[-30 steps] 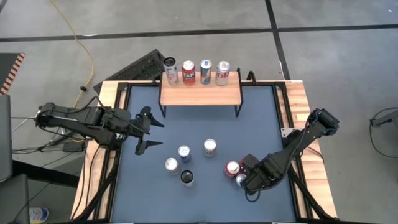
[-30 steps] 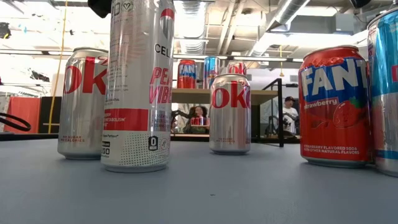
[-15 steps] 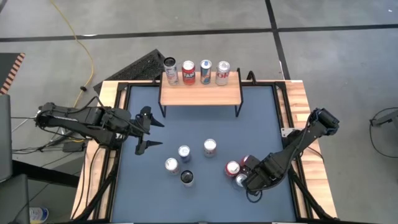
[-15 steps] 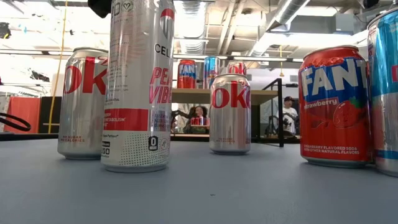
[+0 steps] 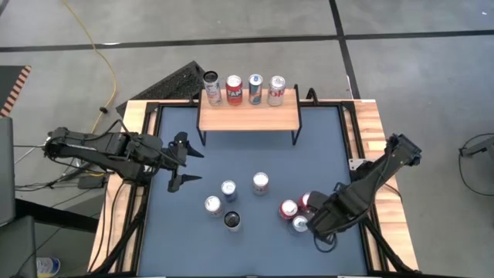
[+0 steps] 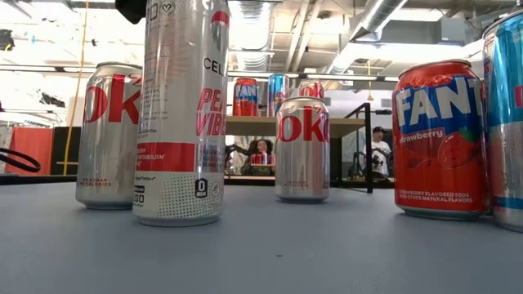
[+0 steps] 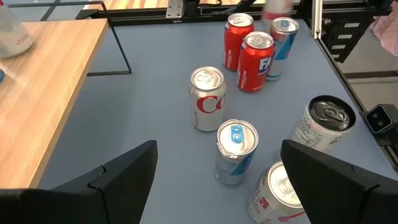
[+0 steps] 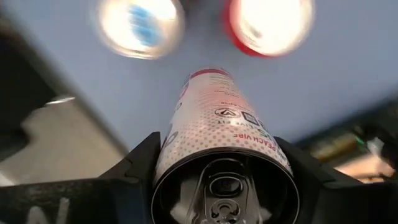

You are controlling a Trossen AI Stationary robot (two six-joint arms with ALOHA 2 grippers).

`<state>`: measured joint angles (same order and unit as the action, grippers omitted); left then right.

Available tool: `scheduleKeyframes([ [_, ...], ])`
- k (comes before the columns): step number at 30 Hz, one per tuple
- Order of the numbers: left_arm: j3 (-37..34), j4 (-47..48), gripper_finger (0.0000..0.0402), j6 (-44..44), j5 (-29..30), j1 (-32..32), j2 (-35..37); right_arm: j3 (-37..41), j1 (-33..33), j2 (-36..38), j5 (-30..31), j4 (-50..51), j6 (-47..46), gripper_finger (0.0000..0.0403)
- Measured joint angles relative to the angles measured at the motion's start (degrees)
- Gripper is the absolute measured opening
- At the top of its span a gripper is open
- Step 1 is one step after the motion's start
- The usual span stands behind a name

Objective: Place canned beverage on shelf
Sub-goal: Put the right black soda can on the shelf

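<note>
While the left claw [image 5: 179, 162] waits wide at frame left, the right claw [image 8: 221, 163] clasps a slim can [image 8: 219, 134] lengthwise; the shelf [image 5: 248, 117] lies upper centre.

Slim can [image 8: 221, 134] between end effector [image 8: 219, 168] fingers, seemingly.

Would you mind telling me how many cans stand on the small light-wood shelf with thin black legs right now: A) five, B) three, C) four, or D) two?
C: the high view shows four cans in a row along the back edge of the light-wood shelf, from the dark-topped can to the silver can.
</note>
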<state>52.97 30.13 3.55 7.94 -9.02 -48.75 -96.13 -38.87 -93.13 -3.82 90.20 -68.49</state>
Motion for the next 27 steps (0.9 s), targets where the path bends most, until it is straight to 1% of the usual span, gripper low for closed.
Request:
scheduleKeyframes([
  [6,0.0,0.0,0.0332,-0.1,0.0,0.0,0.0,-10.7,3.4,0.2,6.3,0.0,8.6,0.0225],
  [8,0.0,0.0,0.0332,-0.2,0.0,0.0,0.0,-13.3,5.5,0.2,9.0,-0.3,12.6,0.0226],
  [10,0.0,0.0,0.0332,-0.2,0.0,0.0,0.0,-14.8,7.8,0.2,10.2,-0.2,15.8,0.0228],
  [12,0.0,0.0,0.0332,-0.3,0.0,0.0,0.0,-15.4,10.2,0.2,11.5,-0.2,19.5,0.0227],
  [15,0.0,0.0,0.0332,-0.5,0.0,0.0,0.0,-15.4,14.0,0.7,11.7,-0.1,26.8,0.0227],
  [20,0.0,-0.1,0.0332,-0.5,0.0,0.0,0.0,-15.4,22.5,0.8,13.4,-0.2,41.0,0.0227],
  [27,0.0,-0.1,0.0332,-0.5,0.2,0.0,0.0,-15.4,35.1,0.8,13.1,-0.5,55.5,0.0227],
])
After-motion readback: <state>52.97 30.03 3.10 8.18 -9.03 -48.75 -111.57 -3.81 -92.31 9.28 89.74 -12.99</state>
